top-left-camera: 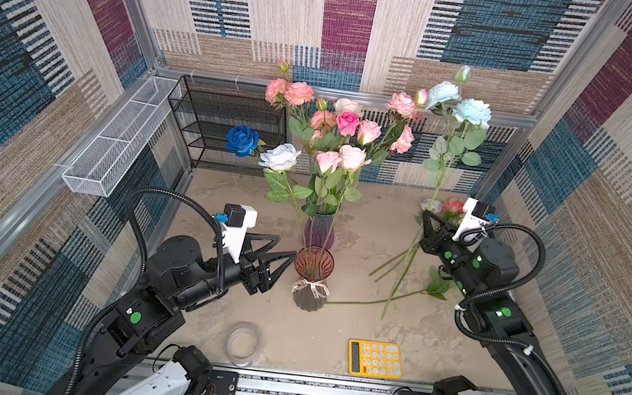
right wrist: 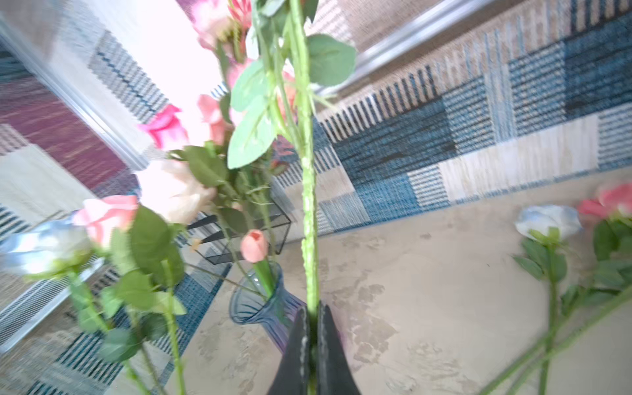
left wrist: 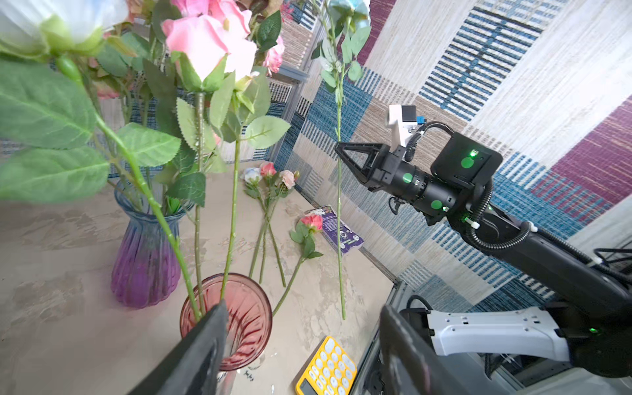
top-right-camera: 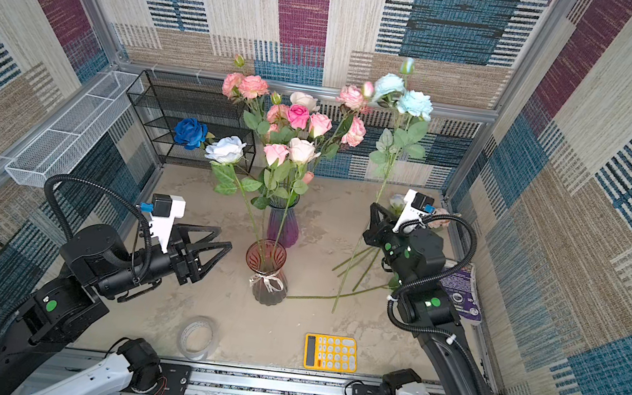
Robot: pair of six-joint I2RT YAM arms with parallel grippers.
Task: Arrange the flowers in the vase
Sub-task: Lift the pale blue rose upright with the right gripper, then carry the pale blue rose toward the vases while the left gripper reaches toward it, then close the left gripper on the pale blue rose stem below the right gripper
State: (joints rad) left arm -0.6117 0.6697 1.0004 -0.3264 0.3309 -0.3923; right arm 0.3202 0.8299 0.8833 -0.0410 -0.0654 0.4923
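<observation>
My right end effector [right wrist: 313, 309] is clenched on the middle of the stem of the pale blue rose spray [top-left-camera: 456, 144]. The spray stands upright over the right side of the tabletop [top-left-camera: 364, 230], well apart from both vases. My left end effector [top-left-camera: 286, 247] is released, jaws wide and empty, just beside the rim of the red vase [top-left-camera: 311, 286]. Whether a tip touches the glass, I cannot tell.

The red vase carries three stems, one white and two pink. The purple vase [top-left-camera: 321, 231] behind it carries a crowded pink bunch, too overlapped to count. The stem of the deep blue rose [top-left-camera: 241, 140] is hidden.

I think four loose flowers [left wrist: 312, 221] lie on the tabletop. In both top views my right arm covers most of their heads. There is also one yellow calculator [top-left-camera: 374, 359] and one tape roll [top-left-camera: 230, 340].
</observation>
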